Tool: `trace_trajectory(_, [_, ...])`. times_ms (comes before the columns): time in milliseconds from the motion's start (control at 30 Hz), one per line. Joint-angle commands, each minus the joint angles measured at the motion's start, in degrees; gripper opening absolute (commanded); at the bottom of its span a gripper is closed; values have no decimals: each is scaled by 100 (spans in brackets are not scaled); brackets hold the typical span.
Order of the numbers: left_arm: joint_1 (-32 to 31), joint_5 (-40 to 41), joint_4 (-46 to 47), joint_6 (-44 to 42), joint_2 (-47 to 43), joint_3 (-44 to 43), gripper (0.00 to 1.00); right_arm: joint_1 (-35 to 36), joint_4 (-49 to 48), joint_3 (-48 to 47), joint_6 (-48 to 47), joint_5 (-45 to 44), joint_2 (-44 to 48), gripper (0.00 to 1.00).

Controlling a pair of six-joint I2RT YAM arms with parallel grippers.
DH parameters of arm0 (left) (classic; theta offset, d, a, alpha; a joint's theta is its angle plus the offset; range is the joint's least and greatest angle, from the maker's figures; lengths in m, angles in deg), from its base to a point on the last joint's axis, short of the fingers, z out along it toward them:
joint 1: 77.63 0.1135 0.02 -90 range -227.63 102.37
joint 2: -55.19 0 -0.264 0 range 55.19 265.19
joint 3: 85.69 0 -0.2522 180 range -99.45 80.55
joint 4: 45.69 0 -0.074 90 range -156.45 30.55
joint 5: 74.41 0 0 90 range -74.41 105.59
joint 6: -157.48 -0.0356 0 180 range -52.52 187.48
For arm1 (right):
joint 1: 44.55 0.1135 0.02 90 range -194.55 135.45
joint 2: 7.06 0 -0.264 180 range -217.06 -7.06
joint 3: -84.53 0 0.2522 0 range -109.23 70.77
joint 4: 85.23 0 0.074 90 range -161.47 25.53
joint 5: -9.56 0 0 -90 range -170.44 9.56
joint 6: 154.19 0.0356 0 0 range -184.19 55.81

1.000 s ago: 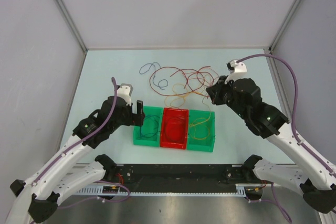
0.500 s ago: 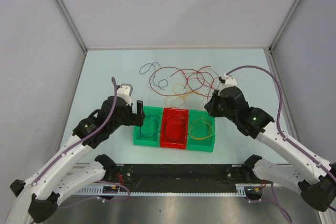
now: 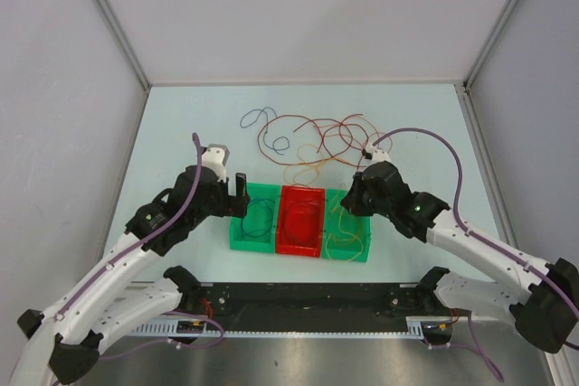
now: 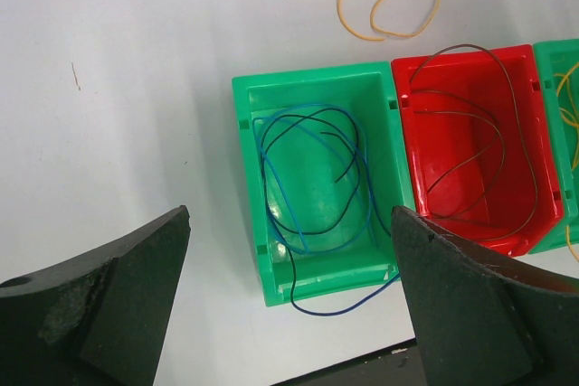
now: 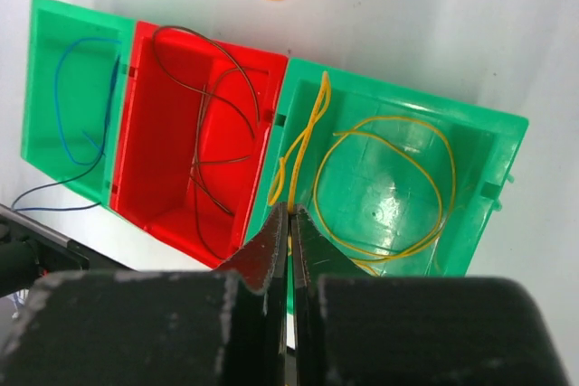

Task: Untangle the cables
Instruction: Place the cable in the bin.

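Your right gripper [image 5: 289, 214] is pinched shut on the yellow cable [image 5: 398, 124], which trails from its tips into the green bin [image 5: 493, 137] beneath. Your left gripper [image 4: 289, 214] gapes wide, and the blue cable [image 4: 336, 311] lies coiled below, between its fingers.

No legible text, label or number anywhere.

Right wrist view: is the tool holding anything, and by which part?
The right tool appears shut on a yellow cable, pinching a doubled strand above the right green bin.
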Motion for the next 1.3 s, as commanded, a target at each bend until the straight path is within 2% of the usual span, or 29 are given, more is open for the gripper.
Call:
trace_trajectory(0, [23, -4, 170, -6, -33, 29, 98, 57, -465, 177, 178, 49, -80, 0])
trace_trajectory(333, [32, -4, 162, -6, -15, 20, 98, -4, -632, 450, 117, -56, -213, 0])
trace_trajectory(500, [23, -13, 179, -6, -7, 20, 97, -610, -842, 459, -24, 136, 174, 0])
trace_trajectory(767, [23, -13, 162, 3, 11, 20, 97, -1094, -1984, 433, -427, 927, 218, 0])
trace_trajectory(1000, [23, -126, 162, -14, -33, 20, 97, -1094, -2609, 476, -981, 708, 324, 0])
trace_trajectory(1100, [14, -520, 188, 38, -85, -24, 92, -1094, -2645, 521, -1043, 725, 236, 0])
trace_trajectory(1167, [23, -1021, 380, 134, -103, 19, 81, -1103, -2662, 521, -1078, 708, 218, 0])
trace_trajectory(1200, [-12, -1642, 503, 257, -94, 55, 76, -1095, -2680, 521, -1087, 664, 227, 0])
trace_trajectory(1233, [-56, -1874, 870, 327, -86, 116, 67, -1103, -2697, 521, -1096, 647, 262, 0])
trace_trajectory(1267, [-134, -2042, 1082, 389, -51, 238, 63, -1121, -2697, 512, -1105, 620, 271, 0])
